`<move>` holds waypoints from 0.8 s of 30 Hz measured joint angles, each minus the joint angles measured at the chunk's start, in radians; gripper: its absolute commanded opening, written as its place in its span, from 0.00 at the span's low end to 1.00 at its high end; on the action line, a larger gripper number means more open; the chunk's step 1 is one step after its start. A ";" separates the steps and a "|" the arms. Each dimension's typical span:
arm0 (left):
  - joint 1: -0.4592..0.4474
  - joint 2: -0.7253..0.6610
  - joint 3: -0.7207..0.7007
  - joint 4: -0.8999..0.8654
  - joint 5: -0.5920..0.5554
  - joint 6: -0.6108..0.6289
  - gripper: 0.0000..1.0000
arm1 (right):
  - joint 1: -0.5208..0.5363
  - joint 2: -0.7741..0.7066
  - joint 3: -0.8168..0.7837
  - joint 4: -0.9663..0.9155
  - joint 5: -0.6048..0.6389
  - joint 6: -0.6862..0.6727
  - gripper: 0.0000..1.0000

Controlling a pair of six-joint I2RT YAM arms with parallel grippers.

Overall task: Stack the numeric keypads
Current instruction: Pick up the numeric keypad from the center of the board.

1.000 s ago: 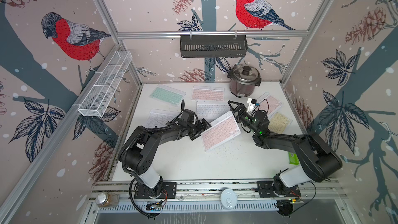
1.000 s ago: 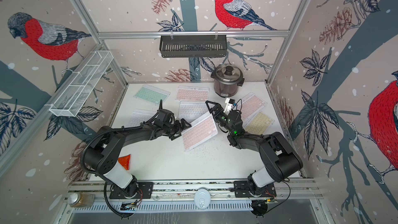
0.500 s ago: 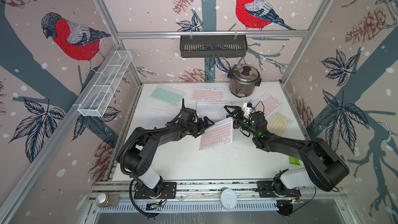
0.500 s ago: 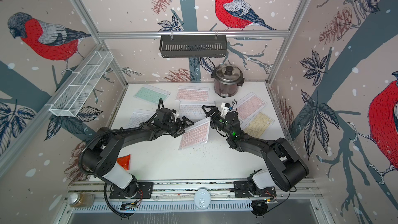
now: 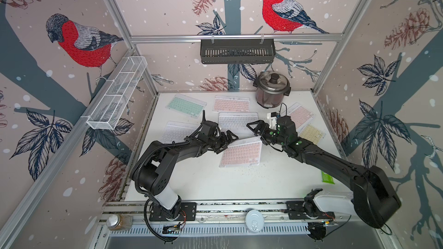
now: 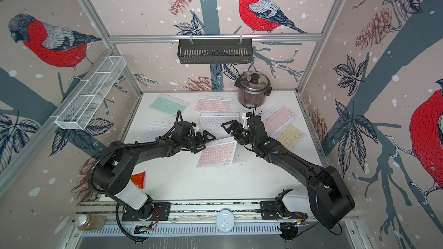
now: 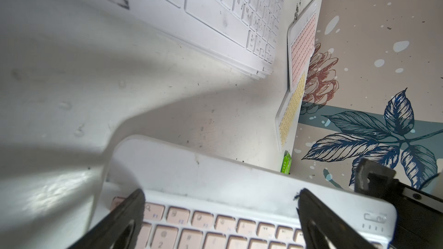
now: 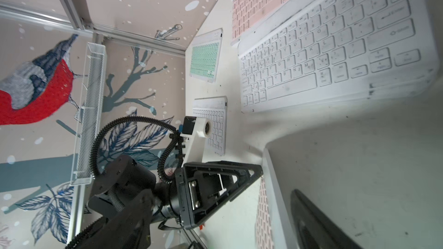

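Observation:
A pink keypad [image 5: 241, 153] [image 6: 217, 153] lies mid-table, its far edge lifted. My left gripper [image 5: 229, 140] [image 7: 221, 202] stands open at the keypad's far left corner, fingers over the key face. My right gripper [image 5: 254, 131] is open at the far right corner; in the right wrist view one of its fingers [image 8: 311, 223] lies against the keypad's white back. Behind is a white keypad [image 5: 238, 122] topping a small stack. More keypads lie flat: mint green [image 5: 186, 104], pink [image 5: 231, 104], white [image 5: 177, 131], pink [image 5: 299, 114], yellow [image 5: 311, 134].
A rice cooker [image 5: 272, 89] stands at the back right. A green packet [image 5: 327, 177] lies by the right arm and a red packet [image 6: 137, 180] by the left arm's base. Dark crumbs [image 5: 249, 167] dot the table in front of the pink keypad.
The pink keypad has turned from a diagonal lie to nearly square with the table and slid slightly towards the front. Both grippers stayed at its far corners, shifting with it.

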 measured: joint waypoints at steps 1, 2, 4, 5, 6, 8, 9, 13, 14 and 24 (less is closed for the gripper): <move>0.000 0.000 -0.002 0.005 0.002 0.000 0.99 | 0.002 -0.008 0.014 -0.050 -0.003 -0.031 0.77; 0.000 0.000 -0.004 0.007 0.004 -0.001 0.99 | 0.003 -0.010 0.024 -0.089 -0.011 -0.054 0.74; 0.000 0.000 -0.012 0.015 0.006 -0.003 0.98 | 0.006 -0.010 0.043 -0.179 -0.018 -0.115 0.64; 0.000 0.000 -0.014 0.019 0.006 -0.003 0.98 | 0.006 -0.009 0.048 -0.214 -0.020 -0.136 0.59; 0.000 0.001 -0.018 0.024 0.006 -0.004 0.98 | 0.006 -0.008 0.051 -0.251 -0.020 -0.162 0.56; 0.000 0.004 -0.023 0.031 0.006 -0.005 0.98 | 0.007 -0.007 0.049 -0.317 -0.021 -0.206 0.51; 0.000 0.005 -0.024 0.033 0.006 -0.005 0.98 | 0.007 -0.007 0.048 -0.339 -0.021 -0.222 0.48; 0.000 0.010 -0.026 0.035 0.006 -0.005 0.99 | 0.013 -0.007 0.042 -0.422 -0.026 -0.281 0.44; 0.000 0.011 -0.026 0.035 0.007 -0.005 0.98 | 0.015 -0.007 0.042 -0.435 -0.030 -0.290 0.43; 0.000 0.023 -0.026 0.056 0.013 -0.005 0.98 | 0.020 0.019 0.075 -0.550 -0.075 -0.391 0.14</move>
